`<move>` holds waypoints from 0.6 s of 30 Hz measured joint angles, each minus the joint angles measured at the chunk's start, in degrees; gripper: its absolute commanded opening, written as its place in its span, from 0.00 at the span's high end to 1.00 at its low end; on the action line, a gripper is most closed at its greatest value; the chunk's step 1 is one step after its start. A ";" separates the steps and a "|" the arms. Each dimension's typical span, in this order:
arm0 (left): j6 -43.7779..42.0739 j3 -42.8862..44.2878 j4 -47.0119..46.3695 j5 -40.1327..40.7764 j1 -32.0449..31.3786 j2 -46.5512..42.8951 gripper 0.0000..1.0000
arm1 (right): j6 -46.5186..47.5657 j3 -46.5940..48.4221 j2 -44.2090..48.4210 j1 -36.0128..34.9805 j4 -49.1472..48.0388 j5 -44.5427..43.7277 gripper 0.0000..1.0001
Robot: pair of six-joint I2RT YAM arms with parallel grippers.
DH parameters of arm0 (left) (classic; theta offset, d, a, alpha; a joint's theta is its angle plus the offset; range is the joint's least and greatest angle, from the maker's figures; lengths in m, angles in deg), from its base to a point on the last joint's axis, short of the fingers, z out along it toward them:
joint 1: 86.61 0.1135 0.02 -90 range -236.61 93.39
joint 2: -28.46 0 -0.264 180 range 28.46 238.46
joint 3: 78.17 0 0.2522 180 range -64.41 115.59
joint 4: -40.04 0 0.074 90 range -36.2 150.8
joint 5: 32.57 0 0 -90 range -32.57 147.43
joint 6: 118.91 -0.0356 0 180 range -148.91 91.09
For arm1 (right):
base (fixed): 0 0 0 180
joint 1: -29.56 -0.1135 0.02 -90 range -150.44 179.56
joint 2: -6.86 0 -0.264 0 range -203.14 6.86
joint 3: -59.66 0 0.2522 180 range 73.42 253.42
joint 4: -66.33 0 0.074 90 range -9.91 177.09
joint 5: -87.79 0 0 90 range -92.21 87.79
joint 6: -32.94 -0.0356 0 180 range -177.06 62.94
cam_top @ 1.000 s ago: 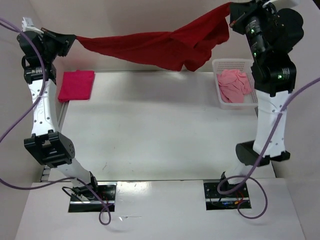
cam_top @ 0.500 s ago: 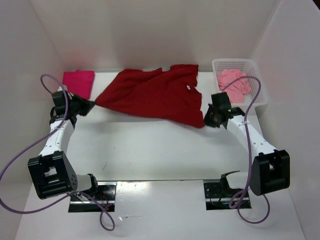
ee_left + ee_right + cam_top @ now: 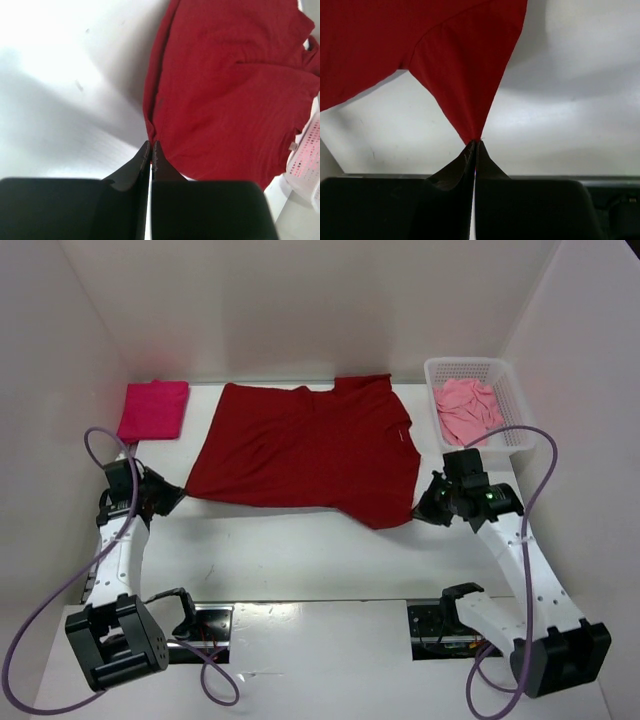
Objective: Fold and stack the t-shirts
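The dark red t-shirt [image 3: 305, 450] lies partly on the middle of the table, its near edge held up. My left gripper [image 3: 178, 496] is shut on its near left hem corner [image 3: 152, 134], above the table. My right gripper [image 3: 424, 512] is shut on its near right corner [image 3: 470, 120], which is pulled to a taut point. The bright magenta-pink t-shirt [image 3: 153, 409] lies folded at the far left. The light salmon-pink t-shirt [image 3: 467, 411] lies crumpled in the basket.
The white mesh basket [image 3: 512, 400] stands at the far right; its wall also shows in the left wrist view [image 3: 306, 165]. White walls close the table at left, back and right. Purple cables loop beside both arms.
Both arms have come down and toward the near edge with the dark red shirt. It went from hanging in the air to lying partly on the table, its near edge still held up.
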 measured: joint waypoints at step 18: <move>-0.79 4.17 3.72 -0.07 0.20 9.49 1.00 | -1.25 2.67 -10.86 0.37 -1.68 -1.68 1.00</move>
